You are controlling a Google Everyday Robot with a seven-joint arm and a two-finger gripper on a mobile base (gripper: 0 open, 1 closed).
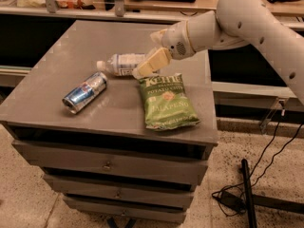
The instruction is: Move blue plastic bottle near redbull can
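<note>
**Getting a firm hold before the slide toward the can**

Set the gripper [146, 54] square across the base end of the blue plastic bottle [123, 63], lying on the desk [57, 46] just behind the top left corner of the Kettle jalapeño chip bag [166, 101]. Clench the fingers [152, 62], spread and released for now, before pulling. Then drag low toward the redbull can [84, 92], lying on its side left of the bag. Stop short to avoid rolling it. Cannot make out contact between fingers and bottle. Arm cut off beyond the bag's right side.
</note>
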